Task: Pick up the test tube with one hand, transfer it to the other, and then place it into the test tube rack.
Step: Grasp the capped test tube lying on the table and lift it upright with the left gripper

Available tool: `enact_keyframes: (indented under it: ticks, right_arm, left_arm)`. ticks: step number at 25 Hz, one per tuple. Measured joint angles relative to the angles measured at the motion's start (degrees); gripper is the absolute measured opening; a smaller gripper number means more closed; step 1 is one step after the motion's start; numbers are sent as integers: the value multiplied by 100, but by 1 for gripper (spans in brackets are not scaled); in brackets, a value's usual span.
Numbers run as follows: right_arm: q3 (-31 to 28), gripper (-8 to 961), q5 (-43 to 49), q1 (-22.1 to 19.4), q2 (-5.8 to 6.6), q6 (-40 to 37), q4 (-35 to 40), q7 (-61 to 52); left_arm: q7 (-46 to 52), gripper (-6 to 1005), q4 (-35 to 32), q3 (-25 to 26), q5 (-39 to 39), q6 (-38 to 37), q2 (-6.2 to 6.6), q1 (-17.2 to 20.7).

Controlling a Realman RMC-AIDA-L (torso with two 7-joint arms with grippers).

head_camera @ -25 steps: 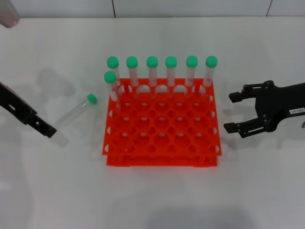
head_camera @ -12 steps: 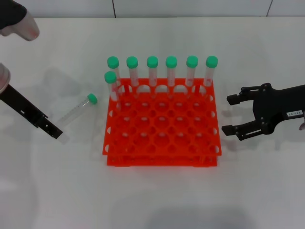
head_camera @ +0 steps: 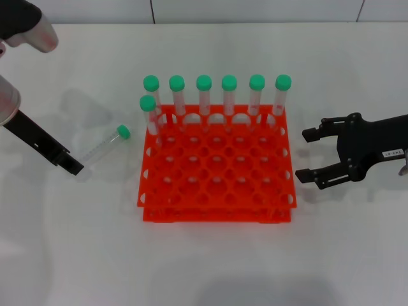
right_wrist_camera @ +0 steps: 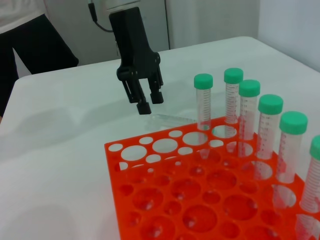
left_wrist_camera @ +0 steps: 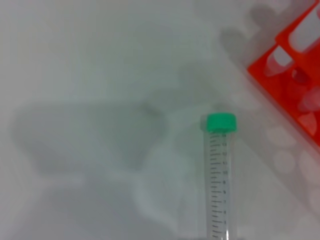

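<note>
Pickup step: the tube (head_camera: pixel 102 147) lies flat on the table left of the rack (head_camera: pixel 217 172), cap toward it. The left gripper (head_camera: pixel 75 169) hangs at the tube's bottom end, fingers spread. The right gripper (head_camera: pixel 307 153) waits spread, right of the rack.

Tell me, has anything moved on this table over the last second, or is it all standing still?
The left gripper has slid toward the loose test tube lying on the table, its tip now close to the tube's bottom end but not holding it. The right gripper has barely moved beside the test tube rack, jaws open and empty. The tube, the rack and the seven standing tubes stayed put.
</note>
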State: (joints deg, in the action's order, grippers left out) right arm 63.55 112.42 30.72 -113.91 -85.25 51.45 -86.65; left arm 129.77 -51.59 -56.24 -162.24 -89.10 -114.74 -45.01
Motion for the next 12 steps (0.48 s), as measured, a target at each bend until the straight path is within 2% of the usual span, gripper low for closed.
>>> enact_keyframes:
  ticks: [8, 12]
  right_arm:
    - [15, 858, 0, -23, -2, 0, 10, 8]
    - [17, 858, -1, -22, -8, 0, 6, 8]
  left_arm:
    - [37, 501, 271, -2, -1, 224, -12, -73]
    - [26, 505, 377, -1, -1, 370, -30, -97]
